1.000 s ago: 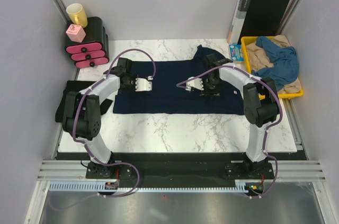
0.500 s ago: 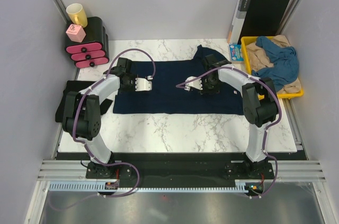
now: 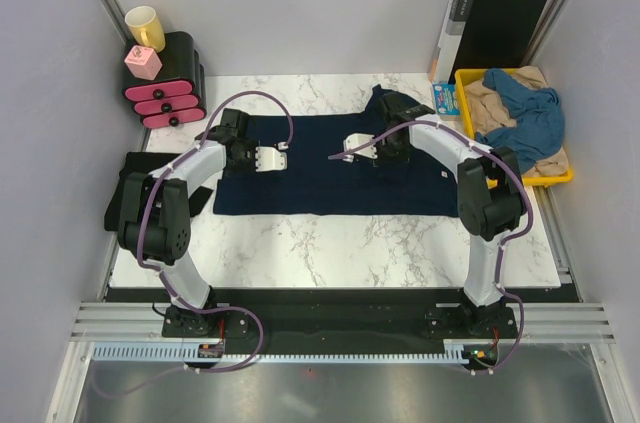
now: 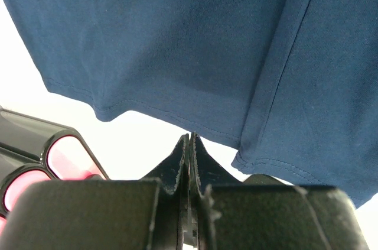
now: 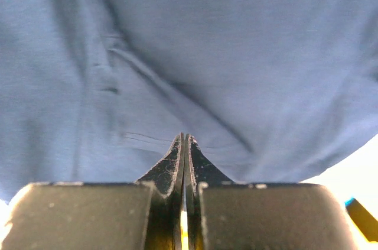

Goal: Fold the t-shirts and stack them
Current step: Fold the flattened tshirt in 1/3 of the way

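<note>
Marble-topped surface [image 3: 330,243] had the navy t-shirt [image 3: 320,193] spread across the middle, long side running left to right, with a rumpled bit sticking out at its far edge by the right arm. Off to the right, a yellow tray [image 3: 462,93] held a medium-blue shirt [image 3: 530,113] and a beige shirt [image 3: 495,103] in a heap, so I'd say the job was only in its early stages.

Both end effectors were over the navy cloth, near each other. The left end effector [image 3: 272,158] had its jaws pressed together. In its wrist view the hem sat right at the tips, and I honestly couldn't tell if any cloth was caught between them. The right end effector [image 3: 345,153] was clamped tight too, but no creases ran into its tips, so it looked like it was moving empty over the navy t-shirt.

What worried me was how tiny a pinch it might get. Pull the fold over fast and the fabric could slide out and flop back half done. It might also get only the top layer, so the layers would separate and the fold would go crooked. And if the left one wasn't actually holding anything, the whole shirt could drag across that smooth surface instead of folding. The right forearm sat low over the cloth as well, so it could mess up what lay flat.
</note>
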